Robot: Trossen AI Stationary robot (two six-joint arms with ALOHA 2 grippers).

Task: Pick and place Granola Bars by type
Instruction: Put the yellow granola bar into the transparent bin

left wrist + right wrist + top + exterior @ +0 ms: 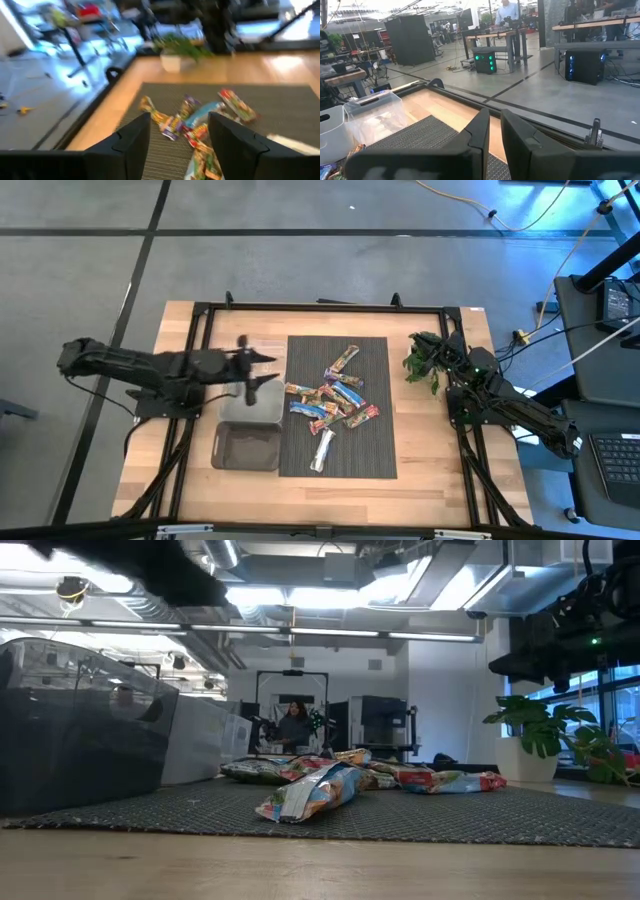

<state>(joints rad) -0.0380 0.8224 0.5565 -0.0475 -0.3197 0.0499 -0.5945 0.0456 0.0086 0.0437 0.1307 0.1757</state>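
Observation:
Several granola bars lie in a loose pile on the dark mat, with shiny blue, red-orange and yellow-brown wrappers; a silver one lies apart, nearer the table's near edge. The low view shows the pile resting flat on the mat. My left gripper hovers open above the mat's left edge, pointing toward the pile; in its wrist view the bars show beyond its fingers. My right gripper waits shut at the table's right side, beside the green sprig.
Three bins stand left of the mat: a clear one at the far end, a light grey one in the middle and a dark grey one nearest the near edge. A black frame runs round the table. In the low view the bins stand at left and a person in the room behind.

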